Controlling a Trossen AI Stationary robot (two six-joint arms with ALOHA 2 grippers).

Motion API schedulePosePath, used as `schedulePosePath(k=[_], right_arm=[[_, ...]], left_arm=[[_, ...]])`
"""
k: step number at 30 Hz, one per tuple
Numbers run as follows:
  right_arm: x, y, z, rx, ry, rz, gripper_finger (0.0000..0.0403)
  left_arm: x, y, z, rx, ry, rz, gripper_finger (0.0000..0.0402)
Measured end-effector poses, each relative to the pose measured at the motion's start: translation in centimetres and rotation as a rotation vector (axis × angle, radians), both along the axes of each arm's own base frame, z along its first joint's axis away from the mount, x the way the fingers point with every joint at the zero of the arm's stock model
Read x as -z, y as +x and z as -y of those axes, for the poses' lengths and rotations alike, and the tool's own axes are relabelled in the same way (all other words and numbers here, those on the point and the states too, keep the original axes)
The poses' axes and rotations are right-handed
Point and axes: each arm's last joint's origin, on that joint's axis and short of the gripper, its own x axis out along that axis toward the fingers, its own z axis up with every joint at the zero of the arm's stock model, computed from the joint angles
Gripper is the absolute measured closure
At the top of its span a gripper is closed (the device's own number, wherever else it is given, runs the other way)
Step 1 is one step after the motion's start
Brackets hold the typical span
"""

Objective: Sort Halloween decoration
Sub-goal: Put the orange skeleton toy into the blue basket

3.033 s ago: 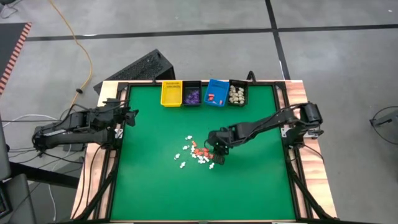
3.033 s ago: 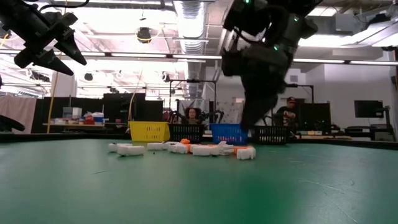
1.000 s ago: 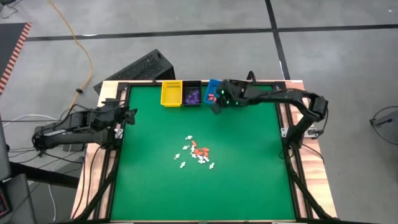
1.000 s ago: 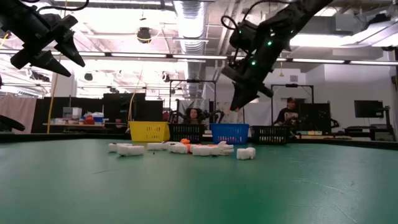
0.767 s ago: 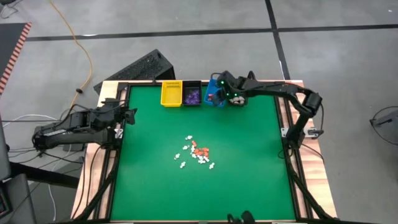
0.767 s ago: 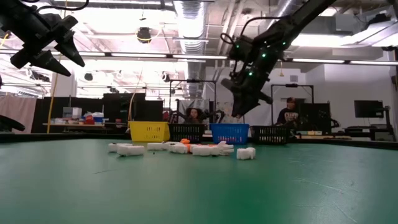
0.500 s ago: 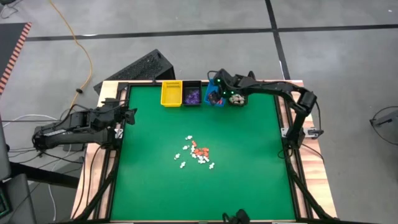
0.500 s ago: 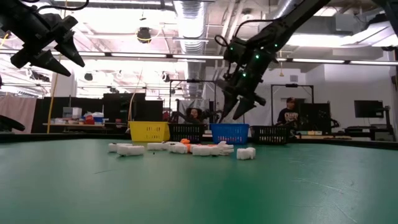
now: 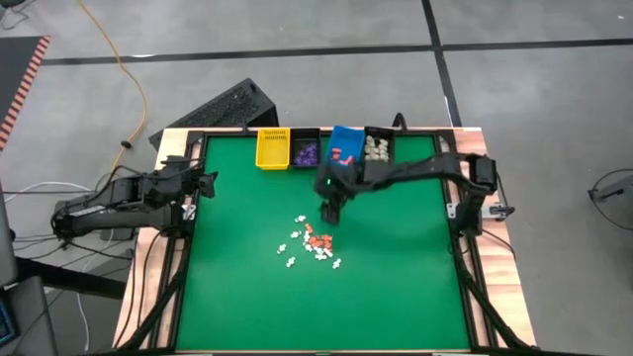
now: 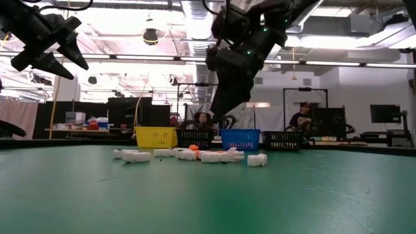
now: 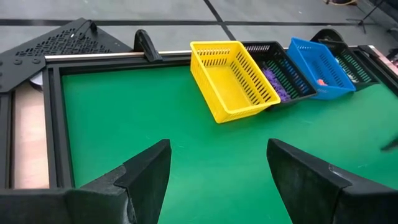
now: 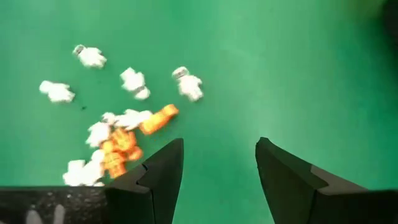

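Observation:
The Halloween decoration pieces, tiny white and orange figures, lie loose in a small heap on the green mat near the table's middle; they also show in the right wrist view and the low view. My right gripper hangs open and empty above the mat, just on the far side of the heap, its fingers slanting down with bare mat between them. My left gripper waits open and raised at the table's left edge.
Several bins stand in a row along the far edge: yellow, black with purple pieces, blue with orange-red pieces, black with cream pieces. A black frame borders the mat. Bare mat lies toward the near edge.
My right gripper has opened above the blue bin at the far edge. It has then swung toward the table's near side and come lower, rolling its wrist, to a place just beyond the heap. The heap has not moved.

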Motion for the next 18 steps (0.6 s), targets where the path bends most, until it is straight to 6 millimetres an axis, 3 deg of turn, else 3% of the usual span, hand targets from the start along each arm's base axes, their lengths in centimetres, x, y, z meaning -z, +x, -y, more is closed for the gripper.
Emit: schedulePosePath(k=[6,18], right_arm=[[1.9,2.2,-3.7,0.022,-0.042,0.045,0.0178],[7.0,4.4,-6.9,0.206,0.132,0.019,0.0179]], left_arm=[[0.0,0.0,0.0,0.004,-0.007,0.004,0.0145],[0.2,0.0,0.2,0.077,-0.021,-0.036,0.0145]])
